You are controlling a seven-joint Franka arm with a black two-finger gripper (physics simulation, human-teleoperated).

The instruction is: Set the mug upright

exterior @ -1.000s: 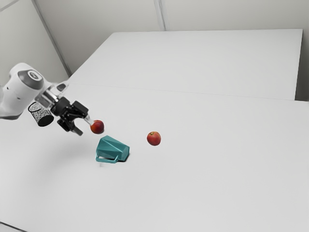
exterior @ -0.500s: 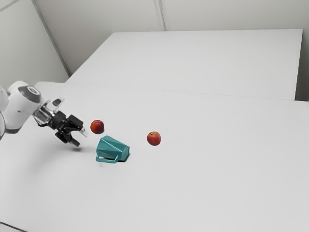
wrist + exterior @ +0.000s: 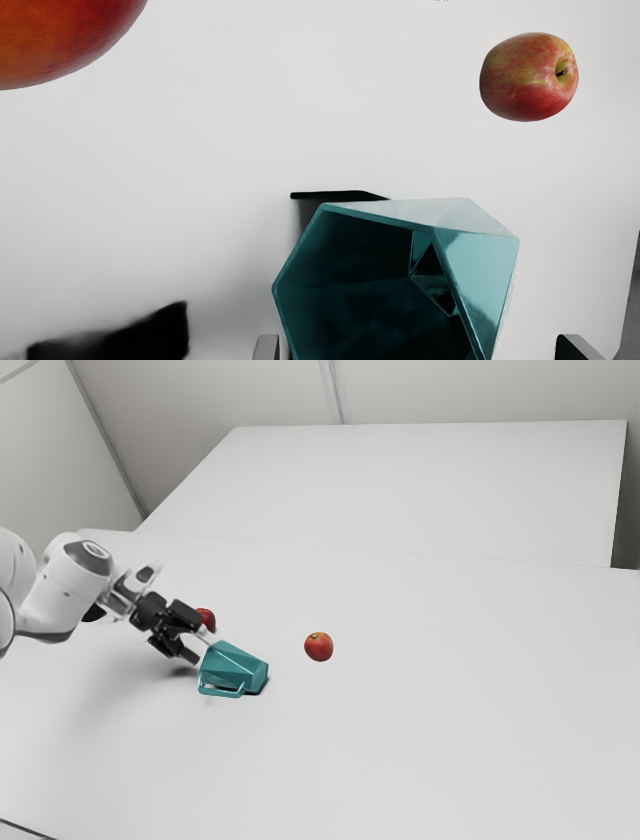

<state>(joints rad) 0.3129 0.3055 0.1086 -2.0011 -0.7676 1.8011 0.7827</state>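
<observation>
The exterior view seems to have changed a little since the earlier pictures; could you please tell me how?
The gripper has come down and toward the exterior view's right, its open fingers now by the mouth of the teal mug. It grips nothing. The mug, still on its side, and the apple have not moved.

No text, label, brand or number can be read. The grey joint cap (image 3: pixel 92 549) on the white robot arm (image 3: pixel 62 592) bears a small rounded mark, too small to make out in the exterior view.
</observation>
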